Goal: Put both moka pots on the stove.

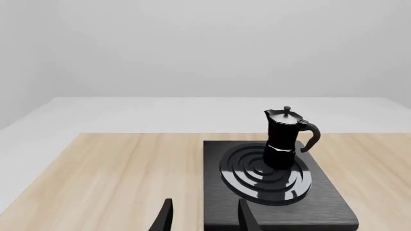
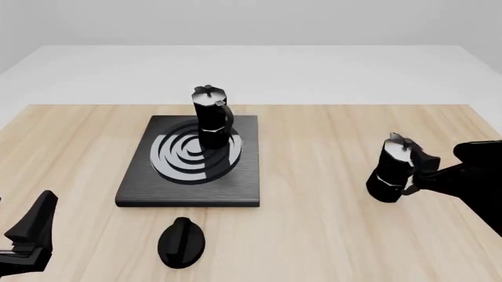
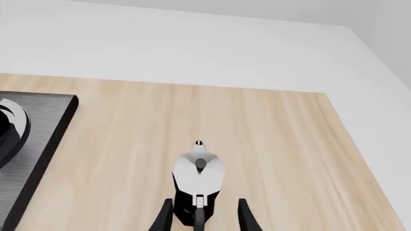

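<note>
One moka pot (image 2: 211,117) stands upright on the stove's (image 2: 141,189) ring burner, toward its far side; the left wrist view shows this moka pot (image 1: 284,137) on the stove (image 1: 321,211) too. The other moka pot (image 2: 394,168) is on the wooden table to the right, standing upright. My right gripper (image 2: 421,170) reaches it from the right. In the right wrist view the fingers (image 3: 164,216) stand open on either side of that moka pot's (image 3: 198,173) handle. My left gripper (image 2: 30,235) is open and empty near the front left edge, short of the stove.
An oval black knob (image 2: 182,242) lies on the table just in front of the stove. The stove's edge (image 3: 38,125) shows in the right wrist view, well apart from the right pot. The wooden table (image 2: 314,223) ends at a white floor behind.
</note>
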Robot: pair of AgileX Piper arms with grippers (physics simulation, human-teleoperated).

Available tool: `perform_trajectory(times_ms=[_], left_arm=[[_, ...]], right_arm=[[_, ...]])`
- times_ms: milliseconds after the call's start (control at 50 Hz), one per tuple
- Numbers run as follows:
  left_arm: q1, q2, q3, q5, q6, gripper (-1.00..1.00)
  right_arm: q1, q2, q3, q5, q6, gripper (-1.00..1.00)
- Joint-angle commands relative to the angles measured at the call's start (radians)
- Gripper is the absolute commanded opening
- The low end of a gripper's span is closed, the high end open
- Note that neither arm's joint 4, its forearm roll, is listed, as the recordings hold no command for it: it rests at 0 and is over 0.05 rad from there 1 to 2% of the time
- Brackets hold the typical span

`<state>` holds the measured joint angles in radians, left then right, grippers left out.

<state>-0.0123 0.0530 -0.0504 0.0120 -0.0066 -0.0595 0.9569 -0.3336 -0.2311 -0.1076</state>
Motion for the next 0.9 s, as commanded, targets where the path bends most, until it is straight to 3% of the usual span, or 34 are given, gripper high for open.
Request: perform_trajectory(times_ms=[20, 300, 900], left_arm=[[0.0, 0.0, 0.0, 0.0, 0.0, 1.0], [0.0, 0.0, 0.0, 0.0, 0.0, 1.0], [0.0, 0.0, 0.0, 0.0, 0.0, 1.0]], right_arm=[[0.009, 0.113, 0.005, -0.092, 0.022, 1.0], [0.007, 0.245, 0.012, -0.19, 0.037, 1.0], [0.012, 0.373, 0.021, -0.275, 0.049, 1.0]])
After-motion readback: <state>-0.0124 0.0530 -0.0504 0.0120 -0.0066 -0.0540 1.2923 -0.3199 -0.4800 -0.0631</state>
